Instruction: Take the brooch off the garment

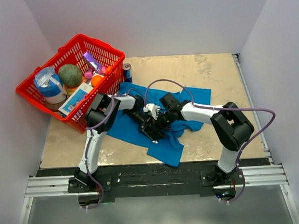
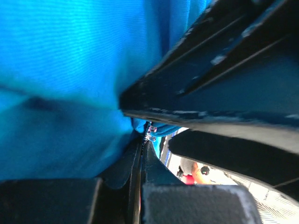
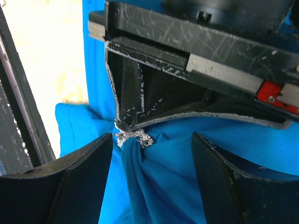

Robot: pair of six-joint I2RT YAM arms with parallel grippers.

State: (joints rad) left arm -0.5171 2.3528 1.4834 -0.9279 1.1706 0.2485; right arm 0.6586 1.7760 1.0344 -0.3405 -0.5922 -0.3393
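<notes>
The blue T-shirt (image 1: 189, 97) lies crumpled on the table, and both grippers meet over its middle. The brooch (image 3: 134, 138), a tiny silvery sparkly cluster, sits on a pulled-up fold of cloth. It shows as a glint in the left wrist view (image 2: 150, 132) and as a small speck in the top view. My left gripper (image 2: 142, 141) is shut, its tips pinching the brooch's edge; it also shows in the top view (image 1: 148, 127). My right gripper (image 3: 152, 136) is open, its jaws either side of the fold just below the brooch; it also shows in the top view (image 1: 159, 122).
A red basket (image 1: 38, 92) of groceries stands at the back left, with a drinks can (image 1: 128, 72) beside it. White walls close in on three sides. A metal rail (image 1: 153, 181) runs along the near edge.
</notes>
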